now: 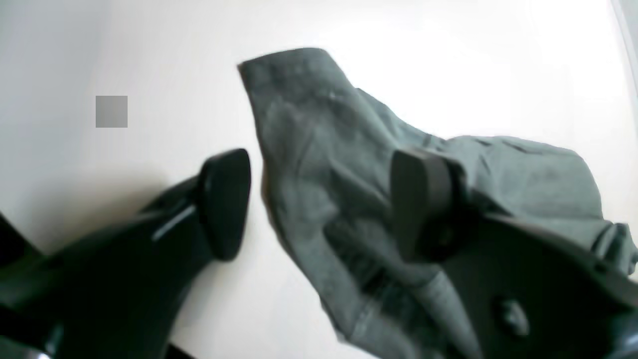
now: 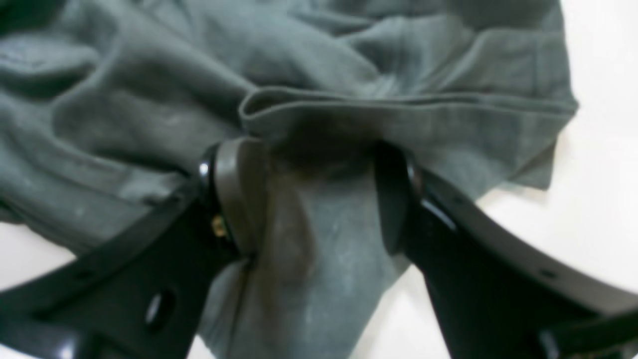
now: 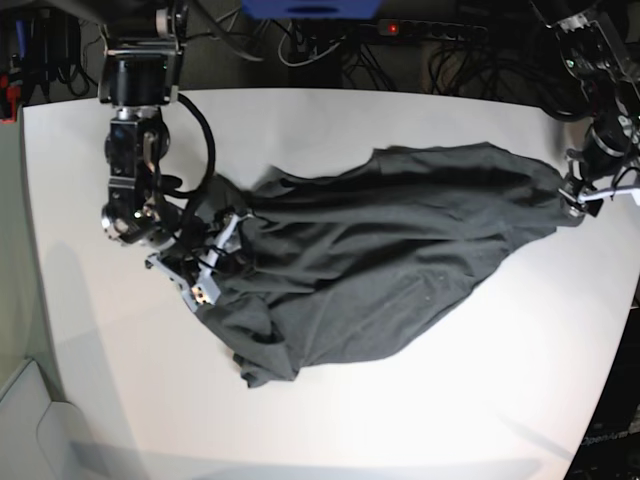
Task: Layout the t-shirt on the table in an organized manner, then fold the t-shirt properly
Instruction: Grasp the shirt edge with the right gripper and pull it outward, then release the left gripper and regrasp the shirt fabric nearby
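Observation:
The dark charcoal-grey t-shirt (image 3: pixel 380 250) lies crumpled and stretched sideways across the white table (image 3: pixel 450 400). My right gripper (image 3: pixel 208 275) is at the shirt's left edge. In the right wrist view it (image 2: pixel 314 199) is open, with a fold of the shirt (image 2: pixel 149 99) filling the space between its fingers. My left gripper (image 3: pixel 578 198) is at the shirt's far right corner. In the left wrist view it (image 1: pixel 324 204) is open; the shirt (image 1: pixel 309 129) runs between the fingers and lies against the right finger (image 1: pixel 423 199), apart from the left one.
Cables and a power strip (image 3: pixel 430 28) lie behind the table's far edge. The table's right edge (image 3: pixel 625 330) runs close to my left arm. Bare tabletop (image 1: pixel 149 60) shows left of the right gripper, and in front of the shirt.

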You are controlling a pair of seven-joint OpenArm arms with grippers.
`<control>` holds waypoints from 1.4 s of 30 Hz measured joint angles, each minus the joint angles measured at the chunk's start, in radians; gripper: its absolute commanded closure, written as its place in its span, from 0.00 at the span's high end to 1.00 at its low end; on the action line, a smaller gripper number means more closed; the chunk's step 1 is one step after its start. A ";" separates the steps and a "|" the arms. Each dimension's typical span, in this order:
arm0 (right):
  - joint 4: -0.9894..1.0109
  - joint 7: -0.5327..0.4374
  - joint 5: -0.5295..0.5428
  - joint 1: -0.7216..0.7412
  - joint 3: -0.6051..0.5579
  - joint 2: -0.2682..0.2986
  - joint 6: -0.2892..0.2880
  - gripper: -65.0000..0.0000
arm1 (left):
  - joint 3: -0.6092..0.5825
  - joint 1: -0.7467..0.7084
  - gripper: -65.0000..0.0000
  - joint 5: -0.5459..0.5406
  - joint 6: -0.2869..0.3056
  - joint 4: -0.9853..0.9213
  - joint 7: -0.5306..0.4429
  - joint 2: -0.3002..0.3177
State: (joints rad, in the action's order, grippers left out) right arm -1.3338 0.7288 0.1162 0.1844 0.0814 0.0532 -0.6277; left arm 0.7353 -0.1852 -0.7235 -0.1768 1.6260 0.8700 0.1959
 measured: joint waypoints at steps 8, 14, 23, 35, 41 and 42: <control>0.056 -0.043 0.004 0.010 -0.002 -0.011 0.000 0.54 | 0.000 -0.001 0.66 0.000 0.000 0.000 0.000 0.000; 0.158 -0.164 0.023 0.017 -0.003 -0.017 0.000 0.49 | 0.000 -0.011 0.66 0.000 0.000 0.000 0.000 -0.002; 0.105 -0.125 0.003 0.005 0.002 -0.009 0.000 0.00 | 0.000 -0.011 0.66 0.000 0.000 0.000 0.000 -0.003; -0.295 -0.047 0.005 -0.031 0.115 0.002 -0.003 0.00 | 0.001 -0.011 0.66 0.000 0.000 -0.003 0.000 -0.002; -0.376 -0.048 0.008 -0.044 0.115 0.000 -0.018 0.00 | 0.001 -0.011 0.66 0.000 0.000 -0.003 -0.001 -0.002; -0.377 -0.051 0.008 -0.048 0.116 0.000 -0.047 0.00 | 0.001 -0.008 0.66 -0.001 0.000 -0.002 0.000 -0.003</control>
State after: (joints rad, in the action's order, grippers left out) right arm -1.7103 0.6777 0.1246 0.1360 0.1978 0.0528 -0.6743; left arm 0.7361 -0.1932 -0.7242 -0.1764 1.6245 0.8696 0.1928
